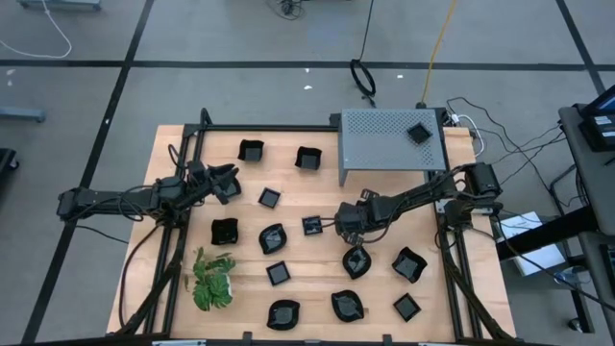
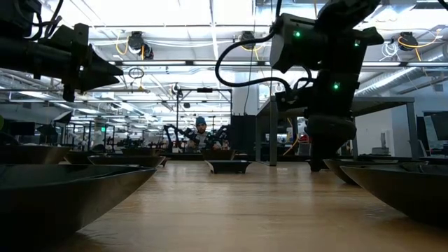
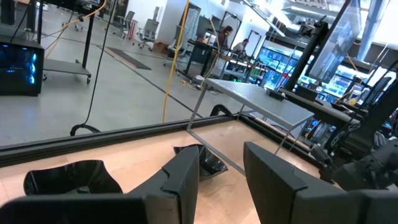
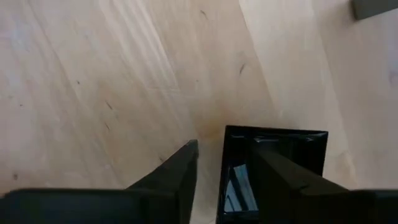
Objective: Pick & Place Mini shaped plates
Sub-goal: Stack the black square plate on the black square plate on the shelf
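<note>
Grey workshop floor with trailing cables surrounded a pale wooden counter (image 1: 317, 274) framed by black rails. At its far edge stood a grey perforated box (image 1: 392, 144) with one small black plate (image 1: 419, 134) already resting on top. A green leafy plant (image 1: 211, 281) sat near the front left corner. More than a dozen glossy black plates lay scattered well apart across the wood, some square, some wavy-edged.

Over the left side, the left tool (image 1: 229, 183) hovered above the counter with its fingers apart and nothing between them.

Near the middle, the right tool (image 1: 343, 221) was down beside a small square plate (image 4: 273, 168). One finger (image 4: 177, 177) stood on bare wood just outside the plate's rim while the other reached over the dish, so the near wall of the plate lay between them. The fingers were apart and not clamped.

To do this grasp well, I judged the fingers should straddle that rim squarely and pinch the thin wall firmly, since the glossy surface would likely slip. A straight lift before travelling toward the box would avoid dragging the plate into its neighbours.
</note>
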Controlling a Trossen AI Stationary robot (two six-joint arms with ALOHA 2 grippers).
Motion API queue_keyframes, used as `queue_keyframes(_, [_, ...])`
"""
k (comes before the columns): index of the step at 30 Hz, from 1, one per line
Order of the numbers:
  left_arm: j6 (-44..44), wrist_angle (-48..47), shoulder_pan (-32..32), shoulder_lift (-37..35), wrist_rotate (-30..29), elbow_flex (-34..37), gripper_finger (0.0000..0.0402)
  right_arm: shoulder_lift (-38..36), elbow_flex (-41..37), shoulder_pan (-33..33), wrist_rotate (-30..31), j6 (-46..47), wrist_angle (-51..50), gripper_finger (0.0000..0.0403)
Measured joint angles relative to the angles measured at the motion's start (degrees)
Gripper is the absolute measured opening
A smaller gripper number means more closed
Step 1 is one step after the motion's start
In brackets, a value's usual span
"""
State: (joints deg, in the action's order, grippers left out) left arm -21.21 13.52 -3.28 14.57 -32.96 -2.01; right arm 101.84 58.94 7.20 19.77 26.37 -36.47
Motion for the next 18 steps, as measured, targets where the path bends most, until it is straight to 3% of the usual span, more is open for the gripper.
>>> queue_keyframes(7, [0.00, 0.00, 0.02, 0.00, 0.00, -0.01, 0.0129, -0.09, -0.12, 0.09, -0.66, -0.12, -0.25, 0.0012])
queue_keyframes(13, [0.00, 0.00, 0.01, -0.02, 0.00, -0.01, 0.0129, -5.62, -0.43, 0.76, -7.05, -1.19, -2.51, 0.0004])
queue_keyframes(18, [0.00, 0.00, -0.01, 0.00, 0.00, 0.00, 0.0129, -16.08, -0.39, 1.55, -10.89, -10.66, -2.44, 0.0002])
